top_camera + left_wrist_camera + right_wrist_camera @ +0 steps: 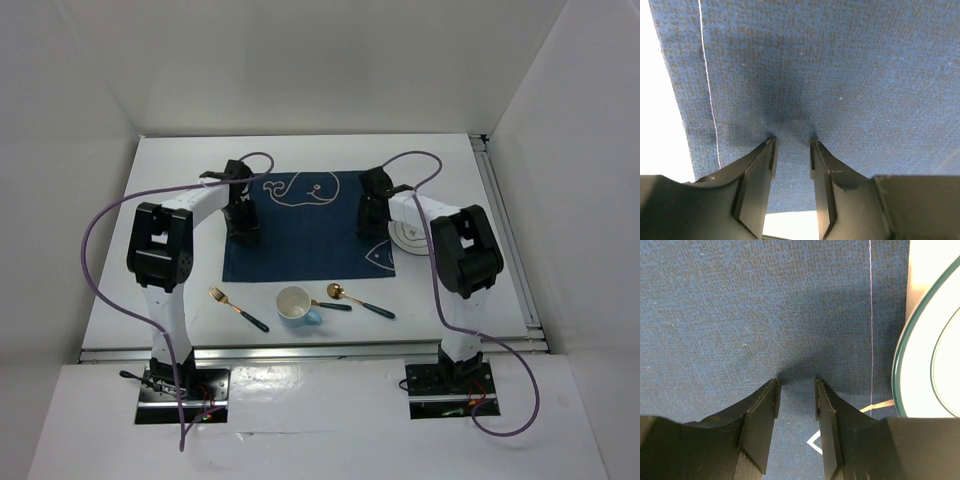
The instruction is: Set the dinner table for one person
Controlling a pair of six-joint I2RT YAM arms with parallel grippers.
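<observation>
Our left gripper [792,142] touches the navy whale placemat [305,235] near its left edge, and our right gripper [796,382] touches it near its right edge, beside the plate [922,375]. We see both half open, holding nothing. The white worktop [450,165] lies beneath everything.

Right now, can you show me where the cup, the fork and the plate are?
cup [293,302], top view, its white inside.
fork [238,310], top view, middle of its stem.
plate [922,372], right wrist view, white band inside the green rim.
</observation>
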